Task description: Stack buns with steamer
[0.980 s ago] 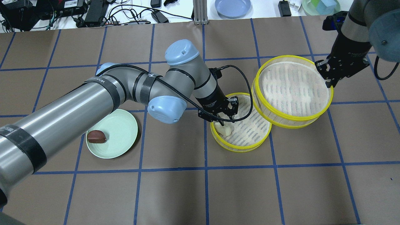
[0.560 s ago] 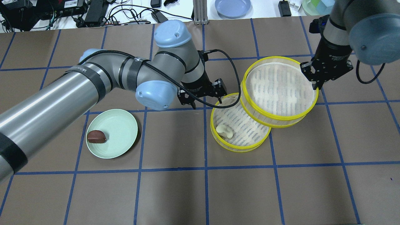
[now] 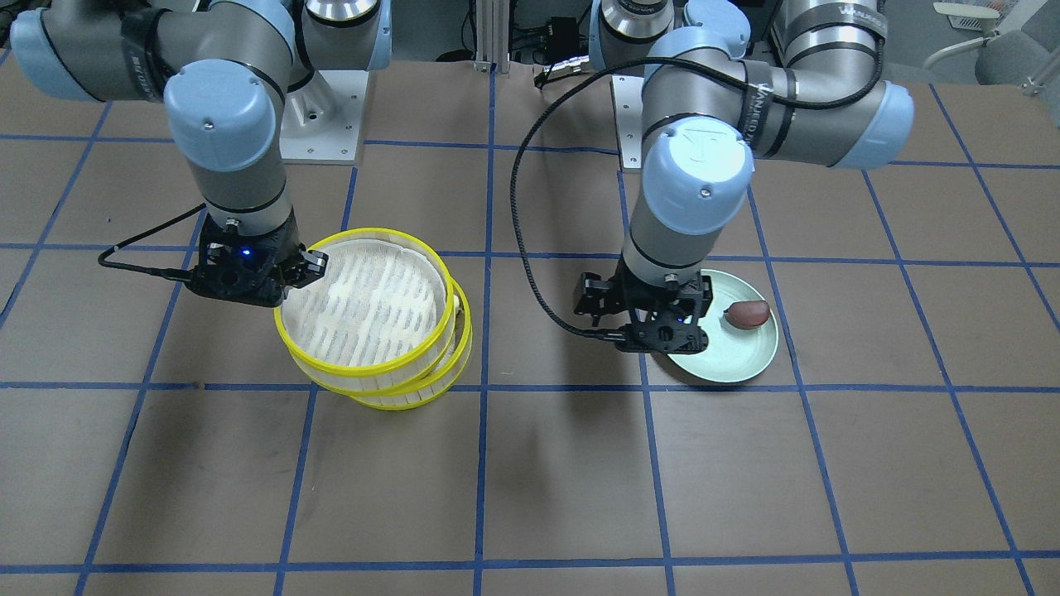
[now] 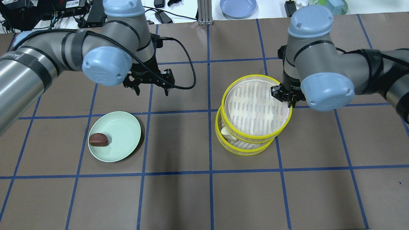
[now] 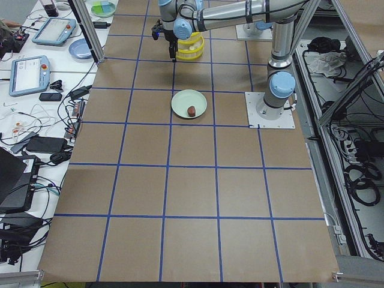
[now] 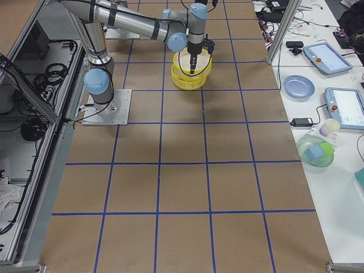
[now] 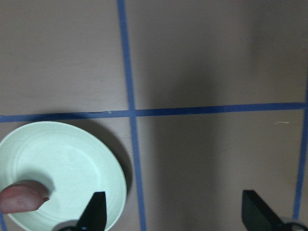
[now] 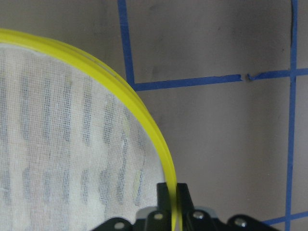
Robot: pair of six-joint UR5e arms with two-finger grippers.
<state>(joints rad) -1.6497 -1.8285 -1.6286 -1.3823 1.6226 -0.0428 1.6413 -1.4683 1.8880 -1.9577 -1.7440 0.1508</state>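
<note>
Mid-stack: grips the top tray [image 4: 255,105] by its rim in the clamped right gripper [image 4: 286,96], offset above the bottom tray [image 4: 246,149] holding the cream bun [image 4: 227,133]. Calls for centring, then lowering. Holds the left gripper [image 4: 152,92] apart near the plate [image 4: 126,132] with the brown bun [image 4: 98,140].

Upper tray [image 4: 258,108] offset above lower tray [image 4: 244,150]; bun [image 4: 227,134] inside

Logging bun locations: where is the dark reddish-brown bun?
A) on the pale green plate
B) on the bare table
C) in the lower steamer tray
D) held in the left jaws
A: the dark bun lies on the pale green plate, and the jaws of the left gripper stand open, holding nothing.
</note>
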